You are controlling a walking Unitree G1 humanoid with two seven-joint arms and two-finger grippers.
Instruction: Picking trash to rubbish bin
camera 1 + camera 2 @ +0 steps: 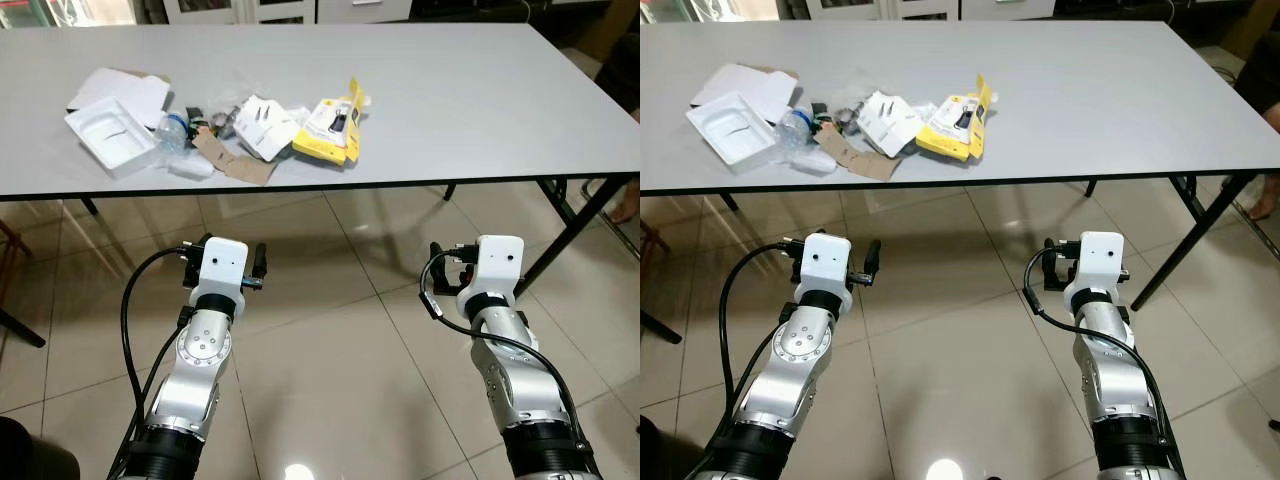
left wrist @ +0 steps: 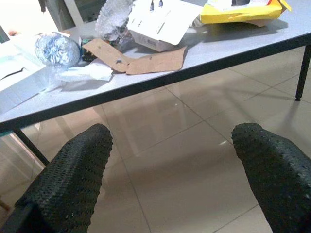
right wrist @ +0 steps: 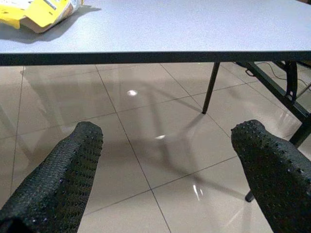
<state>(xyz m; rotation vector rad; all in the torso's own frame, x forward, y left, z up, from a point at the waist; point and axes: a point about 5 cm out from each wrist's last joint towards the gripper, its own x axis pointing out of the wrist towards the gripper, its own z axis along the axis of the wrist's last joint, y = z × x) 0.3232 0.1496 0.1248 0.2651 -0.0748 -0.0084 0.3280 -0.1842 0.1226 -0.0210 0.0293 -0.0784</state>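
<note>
A pile of trash lies on the left part of the grey table [image 1: 450, 90]: a white plastic tray [image 1: 110, 135], a crushed clear bottle [image 1: 172, 130], a brown cardboard scrap [image 1: 235, 162], a white box [image 1: 265, 125] and a yellow package [image 1: 332, 125]. My left gripper [image 2: 170, 141] is open and hangs over the tiled floor, slightly higher than the table top and in front of the table's near edge, facing the pile. My right gripper [image 3: 167, 136] is open too, at the same height further right, facing the bare right part of the table. Neither holds anything.
Black folding table legs [image 1: 575, 225] slant to the floor on the right. A person's foot [image 1: 627, 205] shows at the right edge. A dark furniture leg [image 1: 12, 250] stands at the left, and a dark object [image 1: 30, 455] sits at the bottom left corner.
</note>
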